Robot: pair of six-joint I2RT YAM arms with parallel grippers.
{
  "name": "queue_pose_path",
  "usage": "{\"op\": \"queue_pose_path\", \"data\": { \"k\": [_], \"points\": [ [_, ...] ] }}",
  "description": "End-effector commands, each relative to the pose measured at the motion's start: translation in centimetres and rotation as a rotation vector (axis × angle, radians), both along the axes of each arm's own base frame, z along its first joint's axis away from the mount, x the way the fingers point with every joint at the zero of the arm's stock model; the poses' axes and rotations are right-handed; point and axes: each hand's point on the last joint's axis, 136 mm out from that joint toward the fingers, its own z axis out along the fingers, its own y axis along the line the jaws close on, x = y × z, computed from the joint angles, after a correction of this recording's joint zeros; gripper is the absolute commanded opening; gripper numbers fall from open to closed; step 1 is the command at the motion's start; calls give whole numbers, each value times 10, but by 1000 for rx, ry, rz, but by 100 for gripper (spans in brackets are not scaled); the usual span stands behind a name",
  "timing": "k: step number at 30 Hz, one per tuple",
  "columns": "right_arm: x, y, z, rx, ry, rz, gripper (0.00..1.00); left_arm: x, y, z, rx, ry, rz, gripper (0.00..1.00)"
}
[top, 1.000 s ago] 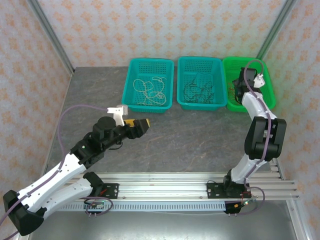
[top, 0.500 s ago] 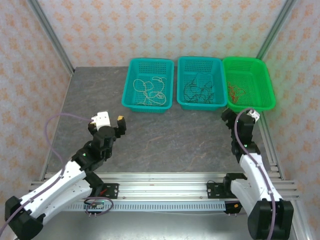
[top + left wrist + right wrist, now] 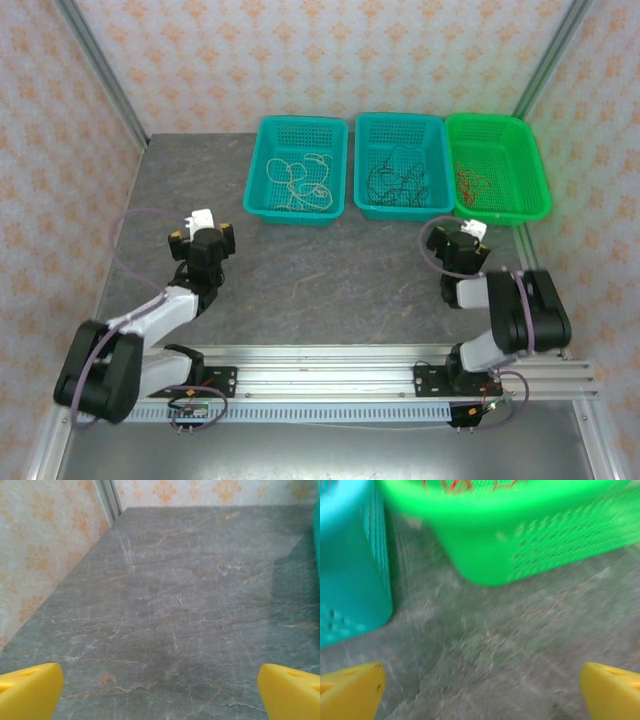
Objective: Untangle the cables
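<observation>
- Both arms have folded back toward their bases since a second ago. The right hand (image 3: pixel 458 243) was then up over the green basket (image 3: pixel 530 170) and now sits low over the worktop (image 3: pixel 330 270), just in front of that basket. The left hand (image 3: pixel 203 236) has drawn back leftward from mid-worktop.
- Left hand: released and empty. Its yellow fingers (image 3: pixel 27 692) sit wide apart at the bottom corners of the wrist view, with bare grey stone between them.
- Right hand: likewise released, holding nothing. Its yellow fingers (image 3: pixel 350 690) are spread wide over the worktop. The blurred wrist view faces the green basket's near wall.
- The cream-white cables (image 3: pixel 300 180) lie in loose loops inside the left teal basket (image 3: pixel 300 135).
- The black cables (image 3: pixel 400 180) lie bunched in the middle teal basket (image 3: pixel 400 117).
- The red cables (image 3: pixel 470 183) lie in the green basket, toward its left side.
- All three baskets stand side by side along the far part of the worktop. The left hand is well apart from them.
</observation>
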Motion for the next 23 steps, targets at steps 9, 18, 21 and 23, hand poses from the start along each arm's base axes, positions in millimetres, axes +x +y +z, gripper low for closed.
{"op": "queue_pose_path", "data": {
  "k": [9,18,21,23],
  "points": [
    [24,-9,48,-60,-152,-63,99,42,9,-9,-91,-98,-66,100],
    [26,-7,46,-62,-138,-47,99,42,9,-9,-90,-98,-67,100],
    [25,-6,46,-62,-144,-41,99,42,8,-9,-90,-100,-68,100],
    [18,-7,49,-59,-183,-48,99,42,8,-8,-90,-101,-68,100]
  ]
}}
